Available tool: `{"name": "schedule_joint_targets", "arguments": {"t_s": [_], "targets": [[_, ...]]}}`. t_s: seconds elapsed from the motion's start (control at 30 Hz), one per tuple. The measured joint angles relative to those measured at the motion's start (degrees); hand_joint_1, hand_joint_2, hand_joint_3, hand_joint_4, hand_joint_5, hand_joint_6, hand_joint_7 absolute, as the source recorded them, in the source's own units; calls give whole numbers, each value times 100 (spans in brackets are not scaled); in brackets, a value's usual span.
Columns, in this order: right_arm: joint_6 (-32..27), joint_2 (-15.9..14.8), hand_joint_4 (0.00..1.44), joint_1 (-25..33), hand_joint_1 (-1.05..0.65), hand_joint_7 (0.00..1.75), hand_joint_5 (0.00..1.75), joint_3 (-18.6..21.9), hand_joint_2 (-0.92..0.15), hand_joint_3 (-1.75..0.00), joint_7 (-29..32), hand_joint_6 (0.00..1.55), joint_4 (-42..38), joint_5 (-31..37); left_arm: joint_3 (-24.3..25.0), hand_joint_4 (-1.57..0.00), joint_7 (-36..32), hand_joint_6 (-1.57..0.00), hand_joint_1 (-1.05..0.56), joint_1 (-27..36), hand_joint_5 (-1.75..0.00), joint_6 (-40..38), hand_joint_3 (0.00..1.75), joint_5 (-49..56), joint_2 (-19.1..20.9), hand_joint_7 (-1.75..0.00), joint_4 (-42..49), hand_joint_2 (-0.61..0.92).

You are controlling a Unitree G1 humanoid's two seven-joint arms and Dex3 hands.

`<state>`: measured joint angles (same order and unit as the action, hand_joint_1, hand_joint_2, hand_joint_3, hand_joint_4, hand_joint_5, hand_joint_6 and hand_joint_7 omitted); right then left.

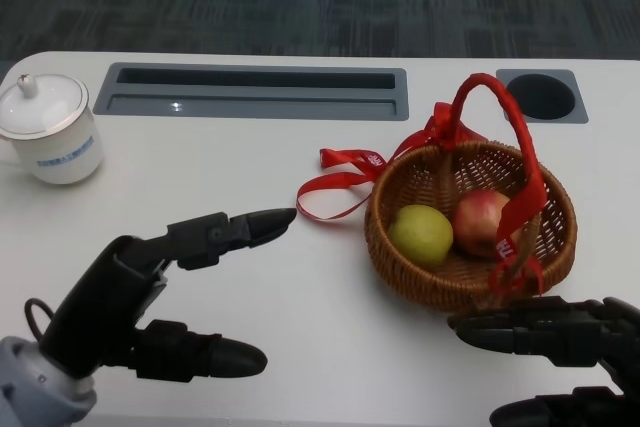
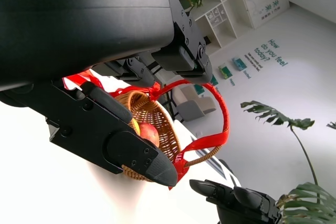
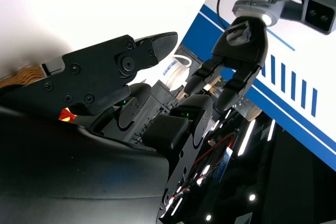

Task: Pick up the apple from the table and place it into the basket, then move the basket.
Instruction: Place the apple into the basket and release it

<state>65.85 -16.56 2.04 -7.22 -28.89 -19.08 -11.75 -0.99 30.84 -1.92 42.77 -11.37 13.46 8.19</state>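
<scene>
Wicker, brown and tightly woven, forms the round basket [image 1: 470,237] that sits on the white table [image 1: 300,277] toward the robot's right. A red ribbon-wrapped handle [image 1: 505,117] arches over it, and loose red ribbon [image 1: 335,187] trails from the rim onto the table on the basket's left. Inside lie a yellow-green apple [image 1: 420,234] and a red apple [image 1: 482,221], side by side and touching; the left wrist view shows the red apple [image 2: 149,134] again through the basket's open top.

The left hand [image 1: 150,297] hovers over the table to the left of the basket, well apart from it. Its fingers [image 1: 235,229] are spread and stretched toward the basket, holding nothing. The right hand [image 1: 560,347] lies just in front of the basket's near wall, its fingers [image 1: 500,330] extended leftward and apart, with nothing between them; whether they touch the wicker cannot be told.

A white lidded cup [image 1: 48,129] stands at the far left of the table. A long grey recessed tray [image 1: 255,92] runs along the back, and a round dark opening [image 1: 542,95] sits behind the basket.
</scene>
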Motion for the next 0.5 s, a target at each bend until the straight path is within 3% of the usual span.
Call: {"name": "schedule_joint_targets", "arguments": {"t_s": [0.23, 0.5], "targets": [[5, -70, 84, -41, -33, 0, 0, 46, -78, 0, -21, 77, -103, -77, 119, -64, 20, -62, -45, 340, -2, -5, 0, -166, 169, -2, -142, 71], [85, -335, 82, -46, -34, 0, 0, 450, -77, 0, -37, 76, -282, -153, 150, -65, 20, -63, -48, 584, -1, -6, 0, -171, 183, -1, -215, 73]]}}
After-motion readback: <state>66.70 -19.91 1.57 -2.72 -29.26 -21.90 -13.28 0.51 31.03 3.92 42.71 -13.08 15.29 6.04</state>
